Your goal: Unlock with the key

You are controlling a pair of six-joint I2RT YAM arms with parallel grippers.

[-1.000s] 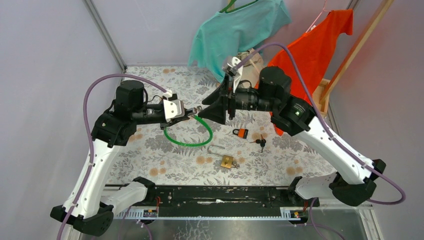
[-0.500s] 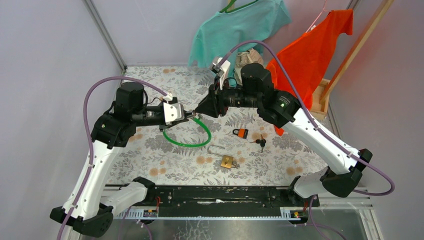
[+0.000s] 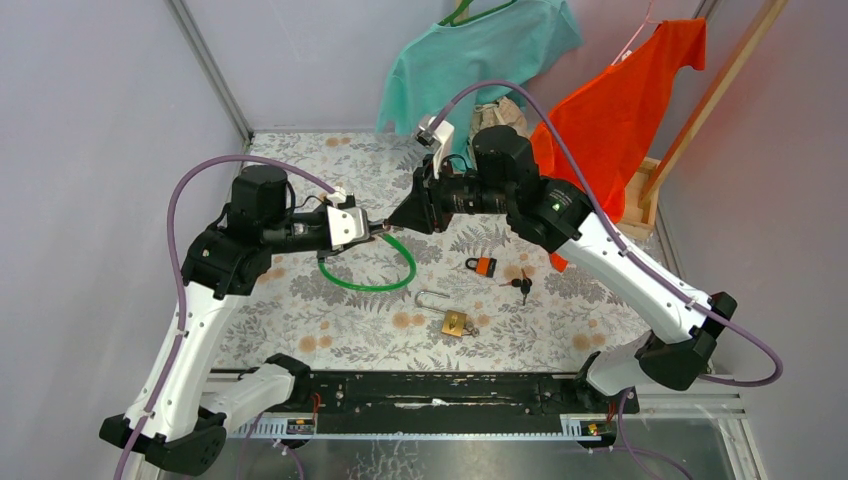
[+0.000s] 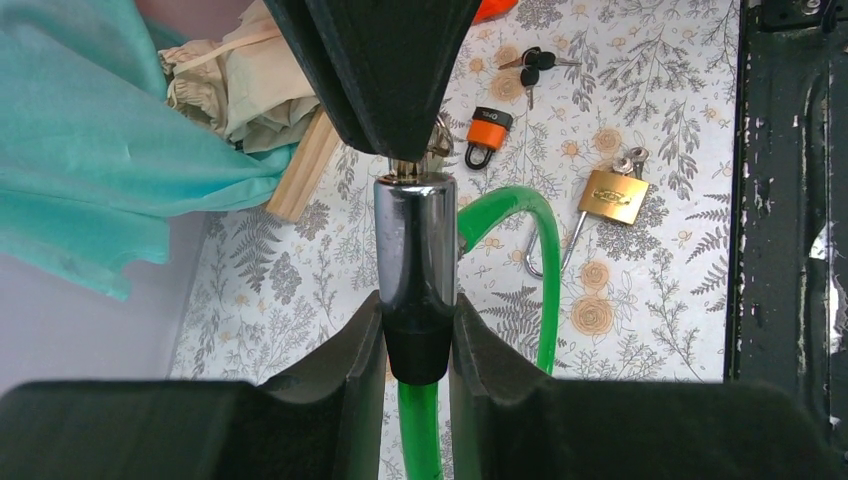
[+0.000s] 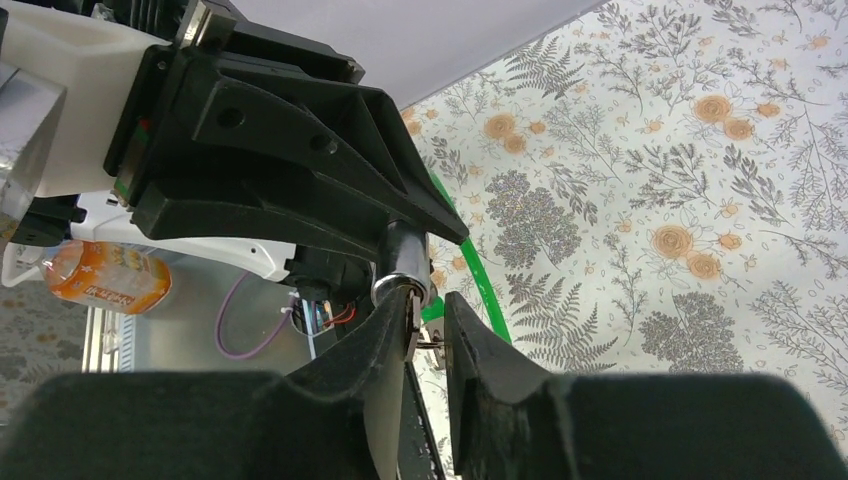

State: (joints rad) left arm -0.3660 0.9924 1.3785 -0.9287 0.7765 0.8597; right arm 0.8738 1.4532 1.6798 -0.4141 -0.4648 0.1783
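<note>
Left pincer [image 4: 418, 325]: clamped on the chrome lock barrel [image 4: 415, 245], held up off the worktop [image 3: 300, 310], with the green cable [image 3: 372, 287] looping below.
Right pincer [image 5: 425, 318]: pinched on the key [image 4: 410, 167], which sits at the barrel's end face.
Doing it well: line the key up with the barrel, push it fully in, then twist, with the left holding firm.
Change: the right arm has swung left and closed the gap to the barrel.
</note>
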